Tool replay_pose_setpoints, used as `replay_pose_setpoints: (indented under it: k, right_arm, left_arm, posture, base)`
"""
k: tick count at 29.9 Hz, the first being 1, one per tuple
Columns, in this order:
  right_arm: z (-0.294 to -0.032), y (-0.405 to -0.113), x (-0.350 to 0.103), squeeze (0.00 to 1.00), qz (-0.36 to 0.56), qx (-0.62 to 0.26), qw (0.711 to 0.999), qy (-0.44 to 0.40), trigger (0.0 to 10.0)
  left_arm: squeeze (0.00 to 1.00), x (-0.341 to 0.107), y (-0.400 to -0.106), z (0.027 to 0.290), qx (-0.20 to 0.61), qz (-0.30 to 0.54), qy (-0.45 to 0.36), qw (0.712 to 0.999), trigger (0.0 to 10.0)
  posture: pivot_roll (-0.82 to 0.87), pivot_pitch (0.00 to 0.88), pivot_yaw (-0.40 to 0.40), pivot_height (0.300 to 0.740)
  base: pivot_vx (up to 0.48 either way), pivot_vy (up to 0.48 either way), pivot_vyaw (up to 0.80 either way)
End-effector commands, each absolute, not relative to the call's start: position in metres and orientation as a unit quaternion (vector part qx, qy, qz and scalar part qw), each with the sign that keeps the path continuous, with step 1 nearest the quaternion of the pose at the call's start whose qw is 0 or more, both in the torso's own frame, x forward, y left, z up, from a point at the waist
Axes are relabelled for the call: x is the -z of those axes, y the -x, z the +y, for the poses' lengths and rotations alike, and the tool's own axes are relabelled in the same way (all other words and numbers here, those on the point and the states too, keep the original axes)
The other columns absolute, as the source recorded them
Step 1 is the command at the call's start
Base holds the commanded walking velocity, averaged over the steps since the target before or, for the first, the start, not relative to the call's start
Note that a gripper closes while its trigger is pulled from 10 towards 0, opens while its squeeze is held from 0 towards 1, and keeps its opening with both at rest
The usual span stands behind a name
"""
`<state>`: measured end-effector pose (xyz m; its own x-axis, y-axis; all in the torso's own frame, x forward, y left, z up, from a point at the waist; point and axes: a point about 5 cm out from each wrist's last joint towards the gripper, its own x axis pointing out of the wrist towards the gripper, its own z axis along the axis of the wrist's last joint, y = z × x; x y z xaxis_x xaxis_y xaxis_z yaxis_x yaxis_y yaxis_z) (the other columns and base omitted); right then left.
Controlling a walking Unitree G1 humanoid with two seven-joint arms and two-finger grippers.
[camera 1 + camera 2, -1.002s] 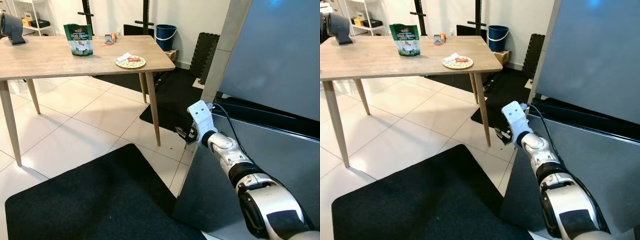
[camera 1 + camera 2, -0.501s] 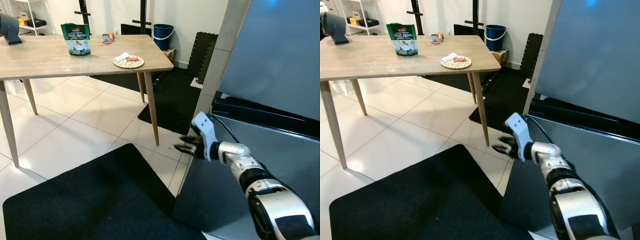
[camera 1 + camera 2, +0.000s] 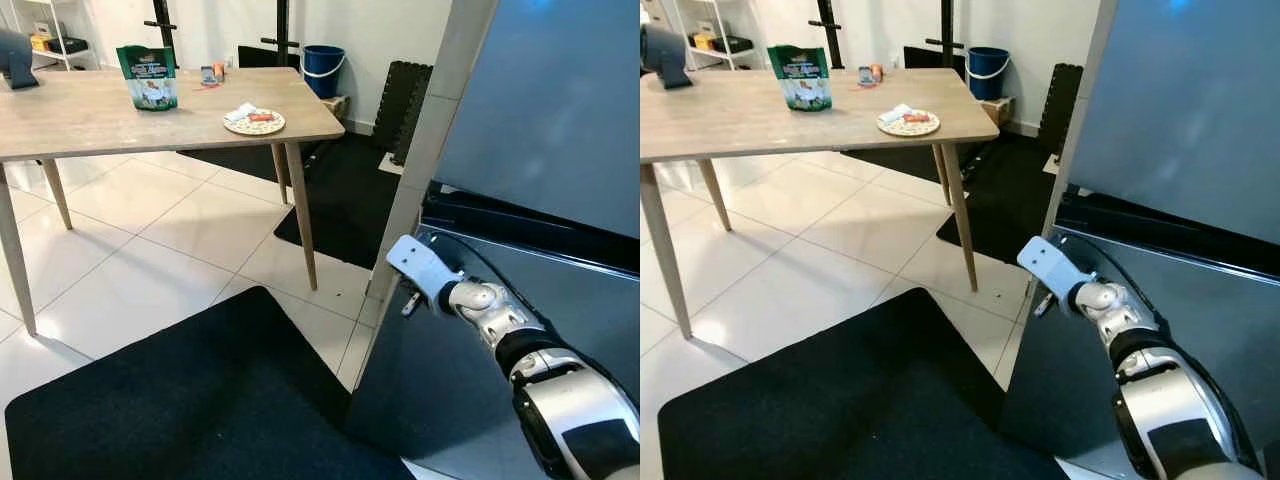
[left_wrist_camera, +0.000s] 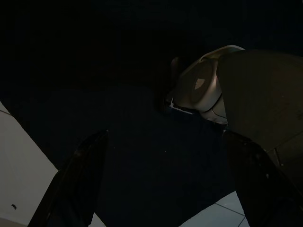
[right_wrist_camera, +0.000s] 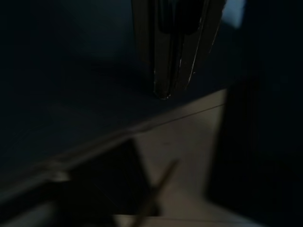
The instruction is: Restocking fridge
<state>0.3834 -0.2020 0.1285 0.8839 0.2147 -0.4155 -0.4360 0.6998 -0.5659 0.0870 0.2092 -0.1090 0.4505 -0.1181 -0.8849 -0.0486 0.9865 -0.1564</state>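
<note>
The dark grey fridge (image 3: 560,120) stands at my right, its lower door (image 3: 440,400) below a dark gap. My right gripper (image 3: 408,300) sits at the left edge of that lower door, just under the gap. In the right wrist view its two fingers (image 5: 164,71) are pressed together, shut, close to the dark door face. A green snack bag (image 3: 146,76) stands upright on the wooden table (image 3: 90,115) at the far left, and a plate (image 3: 253,121) with small food items lies near the table's right corner. My left gripper (image 4: 161,189) hangs idle and open over dark matting.
A black mat (image 3: 180,400) lies on the white tiles in front of the fridge, another mat (image 3: 340,200) beyond the table leg. A blue bucket (image 3: 322,72) and a black folded mat stand by the back wall. Open tiled floor lies under and beside the table.
My right gripper has turned from pointing out over the floor to the left and swung in against the lower fridge door's edge. The camera has shifted slightly.
</note>
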Motion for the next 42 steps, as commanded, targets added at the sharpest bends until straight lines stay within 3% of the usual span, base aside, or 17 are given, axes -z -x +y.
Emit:
replay_pose_setpoints:
  k: [1,11,15,17,18,20,22,23,26,28,31,33,35,36,38,42]
  right_arm:
    - [-0.215,-0.394,-0.155,0.0,0.118,-0.095,0.929,0.337,10.0]
    - [-0.212,-0.407,-0.191,0.0,0.041,-0.001,0.942,0.333,10.0]
    - [-0.201,-0.405,-0.179,0.0,0.061,-0.049,0.951,0.3,10.0]
    - [-0.182,-0.39,-0.136,0.0,0.121,-0.153,0.953,0.232,10.0]
    - [-0.182,-0.39,-0.136,0.0,0.121,-0.153,0.953,0.232,10.0]
    - [-0.171,-0.361,-0.082,0.0,0.199,-0.228,0.943,0.14,10.0]
    - [-0.17,-0.348,-0.062,0.0,0.227,-0.243,0.937,0.109,10.0]
    - [-0.17,-0.348,-0.062,0.0,0.227,-0.243,0.937,0.109,10.0]
    - [-0.174,-0.307,-0.012,0.0,0.295,-0.242,0.921,0.08,10.0]
    - [-0.174,-0.307,-0.012,0.0,0.295,-0.242,0.921,0.08,10.0]
    - [-0.189,-0.276,0.018,0.0,0.346,-0.183,0.918,0.064,10.0]
    - [-0.189,-0.276,0.018,0.0,0.346,-0.183,0.918,0.064,10.0]
    - [-0.216,-0.234,0.049,0.0,0.409,-0.074,0.909,0.034,10.0]
    - [-0.216,-0.234,0.049,0.0,0.409,-0.074,0.909,0.034,10.0]
    - [-0.235,-0.196,0.067,0.0,0.452,-0.009,0.892,-0.017,10.0]
    - [-0.244,-0.168,0.078,0.0,0.484,0.007,0.874,-0.042,10.0]
  left_arm:
    - [0.0,0.112,-0.078,0.201,0.04,0.54,0.084,0.837,10.0]
    - [0.0,0.112,-0.076,0.204,0.038,0.541,0.08,0.837,10.0]
    - [0.0,0.112,-0.076,0.205,0.036,0.54,0.08,0.837,10.0]
    - [0.0,0.112,-0.075,0.203,0.037,0.541,0.081,0.836,10.0]
    - [0.0,0.112,-0.075,0.203,0.037,0.541,0.081,0.836,10.0]
    - [0.0,0.113,-0.076,0.2,0.042,0.541,0.083,0.836,10.0]
    - [0.0,0.113,-0.077,0.199,0.044,0.539,0.083,0.837,10.0]
    - [0.0,0.113,-0.077,0.199,0.044,0.539,0.083,0.837,10.0]
    - [0.0,0.111,-0.083,0.199,0.047,0.534,0.08,0.84,10.0]
    - [0.0,0.111,-0.083,0.199,0.047,0.534,0.08,0.84,10.0]
    - [0.0,0.11,-0.089,0.199,0.048,0.53,0.078,0.843,10.0]
    - [0.0,0.11,-0.089,0.199,0.048,0.53,0.078,0.843,10.0]
    - [0.0,0.109,-0.093,0.2,0.045,0.525,0.078,0.846,10.0]
    - [0.0,0.109,-0.093,0.2,0.045,0.525,0.078,0.846,10.0]
    - [0.0,0.109,-0.096,0.201,0.043,0.523,0.073,0.848,10.0]
    - [0.0,0.108,-0.099,0.202,0.041,0.52,0.071,0.85,10.0]
  posture:
    - [-0.01,0.058,-0.084,0.74]
    - [0.0,0.068,-0.083,0.74]
    - [0.0,0.07,-0.084,0.74]
    - [-0.01,0.068,-0.081,0.74]
    - [-0.01,0.068,-0.081,0.74]
    - [-0.02,0.064,-0.078,0.74]
    - [-0.02,0.061,-0.078,0.74]
    - [-0.02,0.061,-0.078,0.74]
    - [-0.02,0.055,-0.074,0.74]
    - [-0.02,0.055,-0.074,0.74]
    - [-0.03,0.05,-0.073,0.74]
    - [-0.03,0.05,-0.073,0.74]
    - [-0.03,0.041,-0.069,0.74]
    - [-0.03,0.041,-0.069,0.74]
    - [-0.03,0.038,-0.067,0.74]
    - [-0.04,0.032,-0.068,0.74]
  base:
    - [0.0,0.0,0.0]
    - [0.0,0.0,0.0]
    - [0.0,0.0,0.0]
    - [0.0,0.0,0.0]
    - [0.0,0.0,0.0]
    - [0.0,0.0,0.0]
    - [0.0,0.0,0.0]
    - [0.0,0.0,0.0]
    - [0.0,0.0,0.0]
    - [0.0,0.0,0.0]
    - [0.0,0.0,0.0]
    - [0.0,0.0,0.0]
    - [0.0,0.0,0.0]
    - [0.0,0.0,0.0]
    - [0.0,0.0,0.0]
    - [0.0,0.0,0.2]
